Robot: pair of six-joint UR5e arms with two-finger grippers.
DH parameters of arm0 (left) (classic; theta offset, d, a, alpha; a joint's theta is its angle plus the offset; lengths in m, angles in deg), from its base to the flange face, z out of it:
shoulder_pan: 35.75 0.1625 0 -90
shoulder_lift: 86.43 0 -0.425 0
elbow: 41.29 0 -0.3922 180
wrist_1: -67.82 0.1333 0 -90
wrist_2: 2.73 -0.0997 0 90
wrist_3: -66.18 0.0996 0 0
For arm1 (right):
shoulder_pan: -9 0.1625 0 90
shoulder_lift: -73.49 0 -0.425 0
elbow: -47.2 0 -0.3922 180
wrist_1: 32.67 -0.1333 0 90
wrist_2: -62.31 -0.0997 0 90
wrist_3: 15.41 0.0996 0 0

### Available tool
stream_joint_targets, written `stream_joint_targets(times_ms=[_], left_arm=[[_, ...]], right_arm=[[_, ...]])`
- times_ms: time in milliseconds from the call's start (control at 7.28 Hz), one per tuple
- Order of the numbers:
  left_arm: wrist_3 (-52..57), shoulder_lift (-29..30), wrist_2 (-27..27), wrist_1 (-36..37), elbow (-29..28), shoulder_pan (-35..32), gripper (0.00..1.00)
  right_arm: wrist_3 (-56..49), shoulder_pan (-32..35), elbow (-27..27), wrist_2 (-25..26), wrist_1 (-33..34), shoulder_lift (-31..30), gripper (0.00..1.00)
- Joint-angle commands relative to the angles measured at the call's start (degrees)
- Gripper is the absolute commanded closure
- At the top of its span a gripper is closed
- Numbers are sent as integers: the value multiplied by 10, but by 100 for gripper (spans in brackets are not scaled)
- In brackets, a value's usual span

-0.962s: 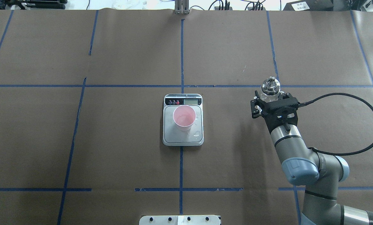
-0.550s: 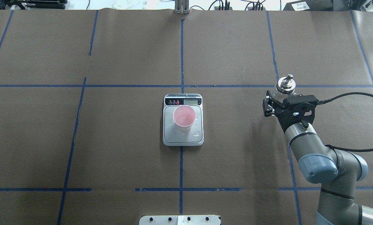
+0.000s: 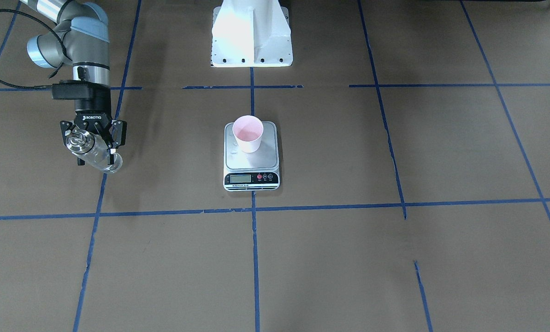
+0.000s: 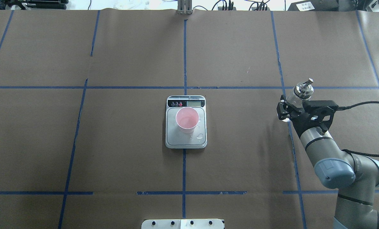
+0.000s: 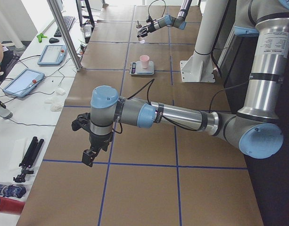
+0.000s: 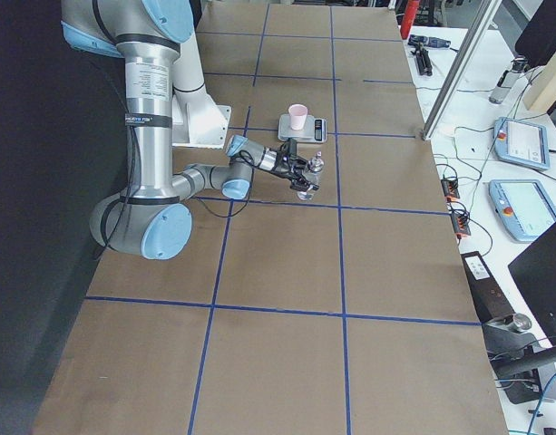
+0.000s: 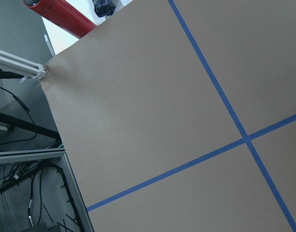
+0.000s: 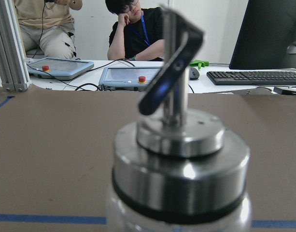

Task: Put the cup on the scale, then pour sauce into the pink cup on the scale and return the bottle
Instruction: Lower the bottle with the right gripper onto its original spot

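The pink cup point(image 4: 187, 119) stands upright on the scale point(image 4: 186, 141) at the table's middle, with a little liquid in it; it also shows in the front view point(image 3: 247, 133). My right gripper point(image 4: 290, 105) is shut on the clear glass bottle point(image 4: 303, 88), held tilted far to the right of the scale. The front view shows the bottle point(image 3: 96, 156) between the fingers. I cannot tell whether its base touches the table. Its silver spout fills the right wrist view point(image 8: 179, 164). My left gripper point(image 5: 88, 157) shows only in the left side view, far from the scale; it is open.
Drops of liquid lie on the scale's platform point(image 4: 200, 136). Brown paper with blue tape lines point(image 4: 184, 57) covers the table. The robot's white base point(image 3: 251, 34) stands in front of the scale. Operators and tablets point(image 8: 128, 77) are beyond the far edge.
My right arm has carried the bottle further right, away from the scale. The cup and scale have not moved.
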Motion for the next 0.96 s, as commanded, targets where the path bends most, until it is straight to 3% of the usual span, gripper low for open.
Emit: stream_joint_targets(times_ms=[0,824], left_arm=[[0,0,0,-1,1,0,0],[-1,0,-1,-1,1,0,0]], right_arm=[[6,-2,-15,27,-1,-3,100],[6,-4,-28,33,-2,5,100]])
